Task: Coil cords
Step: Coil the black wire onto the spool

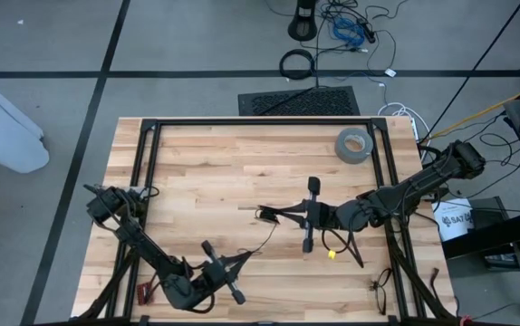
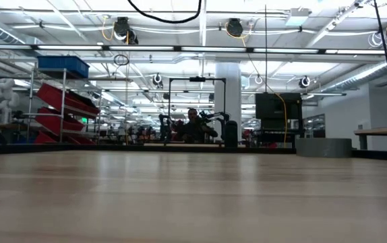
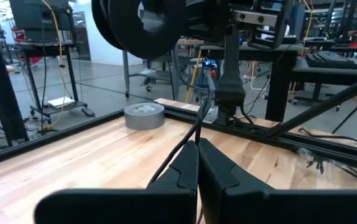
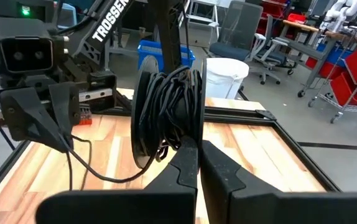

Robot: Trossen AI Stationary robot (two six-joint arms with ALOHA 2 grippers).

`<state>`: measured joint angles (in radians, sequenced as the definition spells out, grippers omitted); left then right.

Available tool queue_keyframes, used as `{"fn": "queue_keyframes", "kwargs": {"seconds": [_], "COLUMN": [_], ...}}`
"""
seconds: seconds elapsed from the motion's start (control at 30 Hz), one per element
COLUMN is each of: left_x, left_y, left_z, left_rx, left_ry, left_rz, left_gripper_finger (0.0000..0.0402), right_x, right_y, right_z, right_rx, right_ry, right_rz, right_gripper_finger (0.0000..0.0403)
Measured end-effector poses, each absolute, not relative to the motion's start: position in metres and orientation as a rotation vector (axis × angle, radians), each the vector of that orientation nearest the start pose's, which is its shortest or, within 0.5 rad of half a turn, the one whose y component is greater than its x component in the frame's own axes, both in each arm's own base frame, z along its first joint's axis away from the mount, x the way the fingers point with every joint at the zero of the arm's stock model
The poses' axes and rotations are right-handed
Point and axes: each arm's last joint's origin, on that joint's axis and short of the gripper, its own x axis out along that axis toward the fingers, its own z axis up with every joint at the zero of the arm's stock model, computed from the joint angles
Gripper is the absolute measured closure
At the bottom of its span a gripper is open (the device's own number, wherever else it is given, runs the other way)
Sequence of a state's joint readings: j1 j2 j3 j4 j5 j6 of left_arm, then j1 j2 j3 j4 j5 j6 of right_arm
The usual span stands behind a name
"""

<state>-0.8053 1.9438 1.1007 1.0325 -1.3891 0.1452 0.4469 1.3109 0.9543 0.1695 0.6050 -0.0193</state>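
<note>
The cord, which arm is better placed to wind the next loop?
Left, probably. Its tool is shut on the cord along its loose stretch, so it can lead it around; the right tool is shut on the coil, anchoring it.

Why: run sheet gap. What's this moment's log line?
right gripper: shut on coiled cord | left gripper: shut on cord tail | aside: tape roll

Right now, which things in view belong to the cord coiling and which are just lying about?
Job in hand:
- thin black cord, running to the reel
- reel, cord wound on it
- left gripper, shut on the cord
- right gripper, shut, at the reel

Lying about:
- grey tape roll on the table
- black cable ring on the floor
- white bin beside the table
</note>
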Motion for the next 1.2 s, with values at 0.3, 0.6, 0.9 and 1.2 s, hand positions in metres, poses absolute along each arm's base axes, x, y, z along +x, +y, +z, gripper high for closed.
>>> {"fn": "queue_keyframes", "kwargs": {"seconds": [0.3, 0.6, 0.9, 1.2], "left_x": [0.288, 0.277, 0.278, 0.283], "left_y": [-0.264, -0.263, -0.263, -0.257], "left_z": [0.237, 0.246, 0.247, 0.247], "left_rx": [-0.045, 0.007, 0.002, 0.096], "left_ry": [-0.053, 0.003, -0.012, 0.038], "left_rz": [0.598, 0.737, 0.695, 0.756], "left_gripper_finger": [0.0400, 0.0400, 0.0326, 0.0335], "right_x": [0.270, 0.263, 0.262, 0.261], "right_y": [0.111, 0.114, 0.116, 0.118], "right_z": [0.314, 0.320, 0.319, 0.318], "right_rx": [-0.109, -0.110, -0.110, -0.107], "right_ry": [0.157, 0.142, 0.151, 0.165], "right_rz": [-0.148, -0.109, -0.096, -0.091], "right_gripper_finger": [0.0403, 0.0403, 0.0403, 0.0403]}}
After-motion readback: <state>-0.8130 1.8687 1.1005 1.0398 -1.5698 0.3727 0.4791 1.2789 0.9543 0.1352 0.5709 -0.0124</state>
